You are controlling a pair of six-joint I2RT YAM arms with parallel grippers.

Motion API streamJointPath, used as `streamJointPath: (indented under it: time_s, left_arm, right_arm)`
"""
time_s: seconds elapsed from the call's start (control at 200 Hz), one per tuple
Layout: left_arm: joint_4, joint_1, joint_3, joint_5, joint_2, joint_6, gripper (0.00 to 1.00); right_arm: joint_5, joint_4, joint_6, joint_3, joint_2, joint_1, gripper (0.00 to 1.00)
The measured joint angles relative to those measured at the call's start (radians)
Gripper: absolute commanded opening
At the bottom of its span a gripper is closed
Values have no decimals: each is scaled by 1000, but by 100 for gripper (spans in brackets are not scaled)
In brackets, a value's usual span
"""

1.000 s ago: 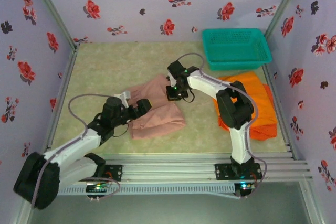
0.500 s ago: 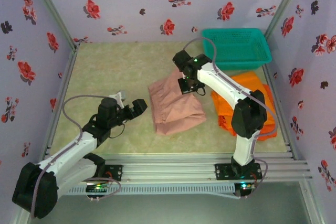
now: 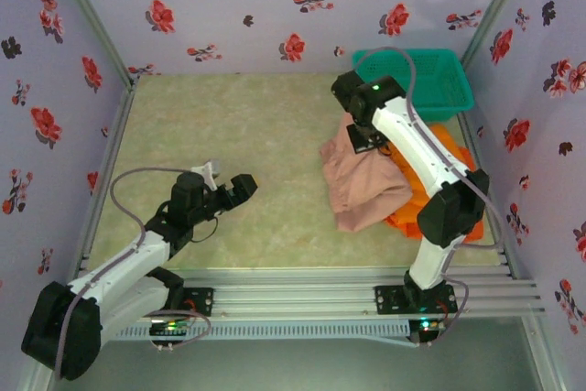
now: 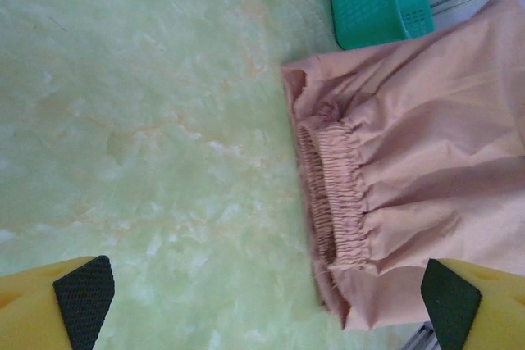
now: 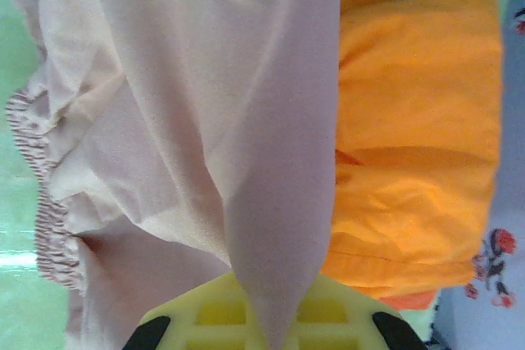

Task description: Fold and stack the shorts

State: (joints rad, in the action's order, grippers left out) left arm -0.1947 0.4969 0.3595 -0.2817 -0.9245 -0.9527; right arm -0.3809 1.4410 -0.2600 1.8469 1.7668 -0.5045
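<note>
The right tool (image 3: 365, 141) pinches the soft pink-brown cloth shorts (image 3: 364, 188) beside the teal plastic mesh basket (image 3: 414, 85), partly over the bright orange cloth shorts (image 3: 447, 146). The left tool (image 3: 240, 188), far from the basket, is spread wide.

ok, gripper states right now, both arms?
Left gripper: open, holding nothing.
Right gripper: shut on the pink-brown shorts.

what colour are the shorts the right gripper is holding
The shorts are dusty pink-brown, clearest in the right wrist view.
</note>
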Motion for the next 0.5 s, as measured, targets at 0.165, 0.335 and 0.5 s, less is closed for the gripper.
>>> streamJointPath:
  time_s: [0.165,0.335,0.5]
  left_arm:
    - [-13,-3,-3,-6,0,-6,100]
    - [-14,-5,-4,-7,0,-8,99]
    - [-18,-7,-10,-7,0,-10,99]
  right_arm:
    - [-47,50,26,20,-15,40,0]
    - [-84,84,51,61,-15,76,0]
    - [-135,120,76,100,-15,115,0]
